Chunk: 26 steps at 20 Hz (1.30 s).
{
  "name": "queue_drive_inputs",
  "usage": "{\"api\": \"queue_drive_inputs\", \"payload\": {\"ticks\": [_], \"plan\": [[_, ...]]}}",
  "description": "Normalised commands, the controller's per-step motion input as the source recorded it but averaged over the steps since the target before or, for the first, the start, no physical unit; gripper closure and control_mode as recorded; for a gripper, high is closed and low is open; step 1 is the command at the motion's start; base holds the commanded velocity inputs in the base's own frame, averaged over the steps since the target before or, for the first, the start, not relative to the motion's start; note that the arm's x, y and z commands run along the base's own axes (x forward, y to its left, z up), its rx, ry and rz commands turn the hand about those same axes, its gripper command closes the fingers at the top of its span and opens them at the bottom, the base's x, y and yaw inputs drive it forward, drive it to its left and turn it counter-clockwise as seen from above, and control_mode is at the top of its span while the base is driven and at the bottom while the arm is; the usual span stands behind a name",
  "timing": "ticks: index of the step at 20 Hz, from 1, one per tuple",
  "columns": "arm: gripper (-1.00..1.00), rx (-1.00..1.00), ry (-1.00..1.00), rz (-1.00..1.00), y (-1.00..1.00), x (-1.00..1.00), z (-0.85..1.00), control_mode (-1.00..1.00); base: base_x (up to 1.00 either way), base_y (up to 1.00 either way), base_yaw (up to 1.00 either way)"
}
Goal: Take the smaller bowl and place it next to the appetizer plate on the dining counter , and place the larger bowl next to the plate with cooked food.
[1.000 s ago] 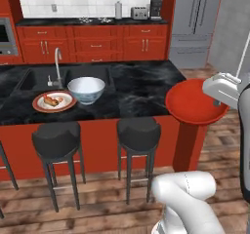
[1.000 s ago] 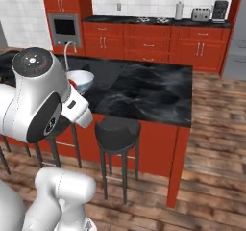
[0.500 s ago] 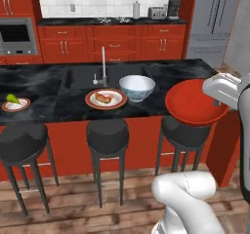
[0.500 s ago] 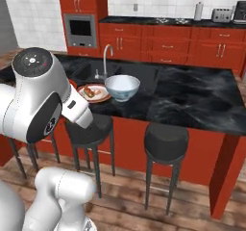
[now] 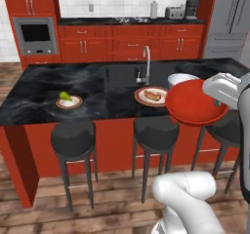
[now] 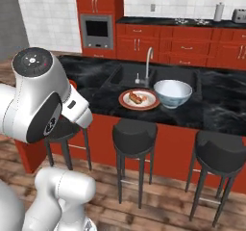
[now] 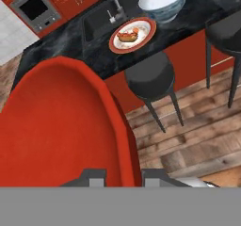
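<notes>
Glossy red fills the near ground: the red bowl point(image 5: 195, 102) hangs out in the air on the stool side of the counter point(image 5: 39, 89), pinched by its rim in the gripper point(image 7: 123, 175), whose jaws stand nearly shut on that thin edge. That grip looks to me the weakest point; a hold at one rim with the whole dish cantilevered could slip or swing if the base turns sharply. In the left base view the bowl sits at about 3 o'clock, level with the counter edge and above a stool point(image 5: 157, 131), so a low carry could clip the counter lip or a stool seat. Its goal, the pear plate point(image 5: 68, 101), lies at about 9 o'clock, well apart from the bowl, with one stool and a long run of counter edge between. Bare black marble surrounds that plate on every side, giving ample room to set down, though it lies near the front edge, so a short placement might leave the bowl overhanging. Farther in, the food plate point(image 5: 152, 96) sits just beside the white bowl point(image 6: 172, 93), with the faucet point(image 5: 146, 62) and sink behind them; a high sweep past these risks a knock.
</notes>
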Motion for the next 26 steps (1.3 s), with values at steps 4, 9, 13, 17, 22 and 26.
{"api": "queue_drive_inputs", "payload": {"ticks": [4,9,13,17,22,26], "plan": [[1.00,0.00,0.00,0.00,0.00,0.00,0.00,1.00,0.23,1.00,0.00],[1.00,0.00,0.00,0.00,0.00,0.00,0.00,1.00,0.39,0.99,-0.01],[1.00,0.00,0.00,0.00,0.00,0.00,0.00,1.00,0.59,0.76,-0.04],[1.00,0.00,0.00,0.00,0.00,0.00,0.00,1.00,0.68,0.30,-0.06],[1.00,0.00,0.00,0.00,0.00,0.00,0.00,1.00,0.67,-0.01,-0.09],[1.00,0.00,0.00,0.00,0.00,0.00,0.00,1.00,0.68,-0.05,-0.06]]}}
